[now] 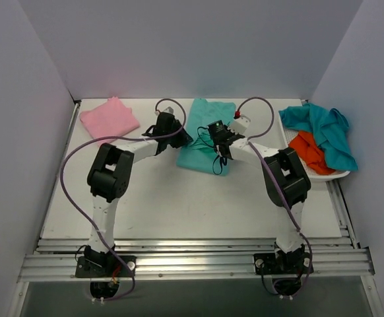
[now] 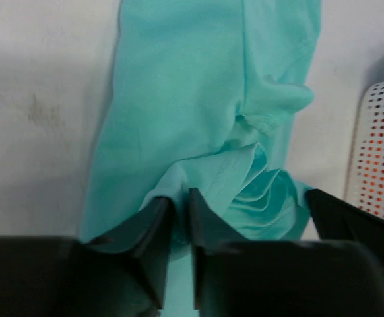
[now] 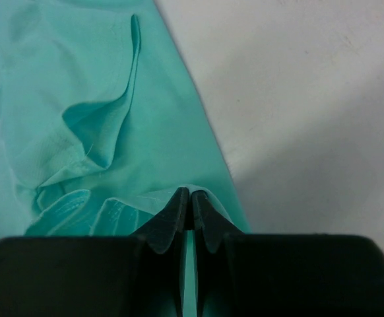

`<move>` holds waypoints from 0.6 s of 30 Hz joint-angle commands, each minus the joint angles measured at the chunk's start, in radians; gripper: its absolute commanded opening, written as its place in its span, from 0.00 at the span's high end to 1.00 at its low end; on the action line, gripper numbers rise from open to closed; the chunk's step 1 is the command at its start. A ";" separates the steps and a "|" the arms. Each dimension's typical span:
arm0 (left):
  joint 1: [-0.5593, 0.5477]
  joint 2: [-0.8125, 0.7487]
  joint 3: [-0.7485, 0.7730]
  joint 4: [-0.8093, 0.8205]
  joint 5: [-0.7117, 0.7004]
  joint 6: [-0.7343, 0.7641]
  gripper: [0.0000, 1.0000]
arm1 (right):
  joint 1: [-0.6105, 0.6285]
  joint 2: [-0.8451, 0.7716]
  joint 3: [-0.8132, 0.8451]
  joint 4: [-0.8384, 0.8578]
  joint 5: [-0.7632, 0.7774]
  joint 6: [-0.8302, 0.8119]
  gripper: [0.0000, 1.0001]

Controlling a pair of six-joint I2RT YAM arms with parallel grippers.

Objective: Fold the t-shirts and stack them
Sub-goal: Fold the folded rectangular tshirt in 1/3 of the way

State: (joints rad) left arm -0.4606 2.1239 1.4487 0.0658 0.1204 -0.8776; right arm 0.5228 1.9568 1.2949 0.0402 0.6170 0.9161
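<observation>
Table (image 1: 179,205) carries sea-green tee (image 1: 208,115) at far centre, part folded and bunched between the arms. Folded pink tee (image 1: 109,117) lies far left. Left gripper (image 2: 181,211) is opening to let go of the green cloth; right gripper pinches an edge of it, jaws nearly closed. Risk: the thin hold slips, or an uneven lift skews the fold.

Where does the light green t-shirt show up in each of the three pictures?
Top view: green t-shirt at the centre back of the white table.
Left wrist view: fills the middle, at the opening left claw.
Right wrist view: fills the left half, pinched in the right claw.
Shared landmark: the white table beside it.
</observation>
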 commanded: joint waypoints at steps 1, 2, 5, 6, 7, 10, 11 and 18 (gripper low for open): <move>0.031 0.120 0.187 0.045 0.082 0.058 0.65 | -0.043 0.074 0.125 -0.026 -0.025 -0.029 1.00; 0.046 0.151 0.234 0.040 0.126 0.065 0.52 | -0.058 0.112 0.153 -0.033 -0.026 -0.034 1.00; 0.074 0.272 0.433 -0.012 0.205 0.071 0.24 | -0.084 0.184 0.285 -0.080 -0.039 -0.059 0.69; 0.094 0.312 0.478 -0.027 0.223 0.066 0.20 | -0.090 0.200 0.322 -0.107 -0.034 -0.062 0.27; 0.103 0.327 0.516 -0.030 0.245 0.048 0.15 | -0.098 0.212 0.360 -0.124 -0.027 -0.072 0.14; 0.145 0.353 0.640 -0.037 0.311 0.005 0.12 | -0.119 0.249 0.519 -0.200 -0.008 -0.094 0.00; 0.155 0.355 0.694 -0.040 0.326 -0.006 0.11 | -0.124 0.260 0.602 -0.226 0.013 -0.101 0.00; 0.264 0.346 0.895 -0.044 0.458 -0.126 0.06 | -0.136 0.133 0.634 -0.290 0.070 -0.134 0.00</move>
State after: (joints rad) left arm -0.2382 2.4966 2.2375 0.0036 0.4854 -0.9436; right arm 0.3851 2.1979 1.9446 -0.1631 0.6174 0.8093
